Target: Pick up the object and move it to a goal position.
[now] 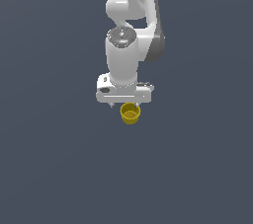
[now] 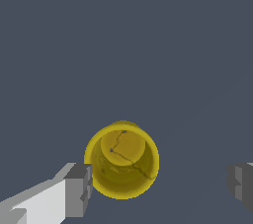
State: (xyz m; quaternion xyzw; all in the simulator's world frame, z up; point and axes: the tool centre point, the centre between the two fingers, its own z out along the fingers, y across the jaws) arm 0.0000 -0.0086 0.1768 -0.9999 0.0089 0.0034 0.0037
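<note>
Hanging directly over the one yellow cup (image 1: pixel 130 113), the single white tool (image 1: pixel 125 103) has its two grey fingers (image 2: pixel 78 190) spread wide, one close beside the cup wall, the other well clear, and nothing is gripped. That straddle suggests a descent to grasp. The cup stands upright on the bare dark counter (image 1: pixel 44 168), whose edges are out of view.

Light: you get even, soft simulator lighting, no glare.
Shadows: you see none cast on the dark ground (image 1: pixel 49 168).
Sharpness: your yellow cup (image 2: pixel 122 160) looks slightly pixelated, edges undistorted.
</note>
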